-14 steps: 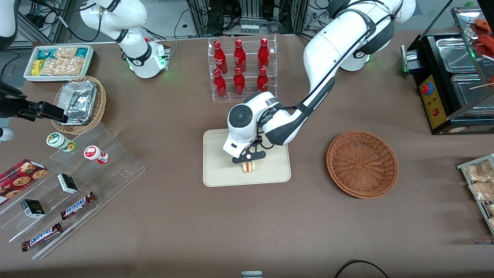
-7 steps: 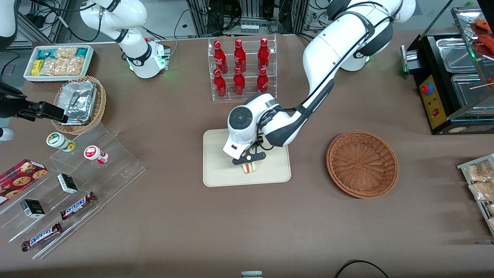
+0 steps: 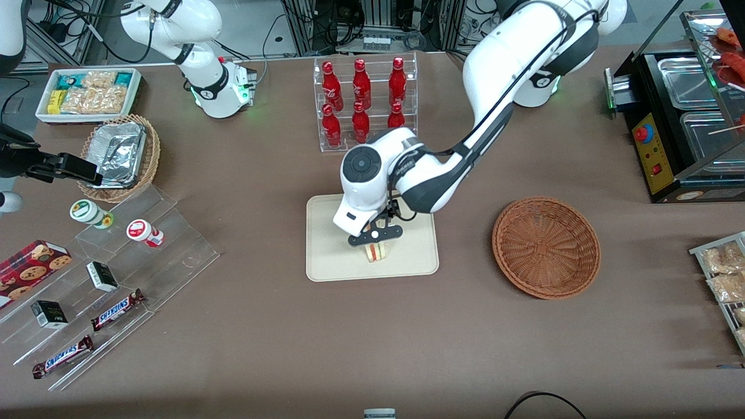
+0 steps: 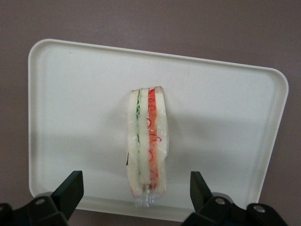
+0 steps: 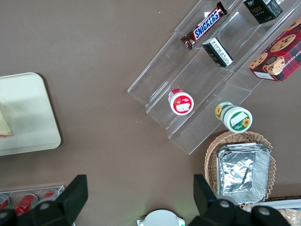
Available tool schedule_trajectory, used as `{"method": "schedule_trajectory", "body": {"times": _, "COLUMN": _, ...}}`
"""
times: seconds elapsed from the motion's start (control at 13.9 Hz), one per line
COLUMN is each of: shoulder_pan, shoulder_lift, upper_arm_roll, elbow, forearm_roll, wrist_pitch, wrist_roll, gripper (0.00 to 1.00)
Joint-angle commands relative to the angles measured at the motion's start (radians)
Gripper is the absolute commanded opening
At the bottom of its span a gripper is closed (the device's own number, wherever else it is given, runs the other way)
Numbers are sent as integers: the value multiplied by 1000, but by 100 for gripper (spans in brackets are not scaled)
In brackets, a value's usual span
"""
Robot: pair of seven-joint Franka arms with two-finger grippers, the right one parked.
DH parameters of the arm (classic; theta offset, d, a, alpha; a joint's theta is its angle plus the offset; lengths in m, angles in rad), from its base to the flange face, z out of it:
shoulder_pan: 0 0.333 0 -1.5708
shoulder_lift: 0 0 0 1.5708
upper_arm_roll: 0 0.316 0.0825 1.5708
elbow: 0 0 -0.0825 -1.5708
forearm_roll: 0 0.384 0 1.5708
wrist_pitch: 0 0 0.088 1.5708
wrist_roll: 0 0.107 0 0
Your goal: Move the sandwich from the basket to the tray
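Cream tray [image 3: 332, 256] holds sandwich [image 4: 146, 141] — pincer [image 4: 136, 190] spread above.

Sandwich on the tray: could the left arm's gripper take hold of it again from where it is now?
Probably yes. The gripper hangs open right above the sandwich, which stands on its edge on the tray, with one finger to each side. Nothing else lies on the tray near it.

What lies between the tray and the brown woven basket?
Only bare table lies between tray and basket, front view; open gripper hangs above sandwich.
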Motion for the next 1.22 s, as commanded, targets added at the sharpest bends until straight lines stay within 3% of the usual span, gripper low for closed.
{"method": "schedule_trajectory", "body": {"times": 0.0, "shoulder_pan": 23, "shoulder_lift": -73, "upper_arm_roll": -3, "elbow": -16, "forearm_roll": -20, "wrist_pitch": -68, "wrist_roll": 101, "gripper": 100}}
{"method": "schedule_trajectory", "body": {"times": 0.14, "shoulder_pan": 58, "shoulder_lift": -112, "upper_arm_roll": 0, "elbow": -22, "forearm_roll": -64, "wrist_pitch": -87, "wrist_roll": 175, "gripper": 100}}
{"method": "schedule_trajectory", "body": {"times": 0.29, "shoulder_pan": 77, "shoulder_lift": -159, "upper_arm_roll": 6, "elbow": -29, "forearm_roll": -60, "wrist_pitch": -138, "wrist_roll": 303, "gripper": 100}}
{"method": "schedule_trajectory", "body": {"times": 0.5, "shoulder_pan": 179, "shoulder_lift": -211, "upper_arm_roll": 0, "elbow": -46, "forearm_roll": -93, "wrist_pitch": -240, "wrist_roll": 422, "gripper": 100}}
{"method": "schedule_trajectory", "body": {"times": 1.15, "shoulder_pan": 472, "shoulder_lift": -493, "upper_arm_roll": -2, "elbow": -313, "forearm_roll": -216, "wrist_pitch": -260, "wrist_roll": 767, "gripper": 100}}
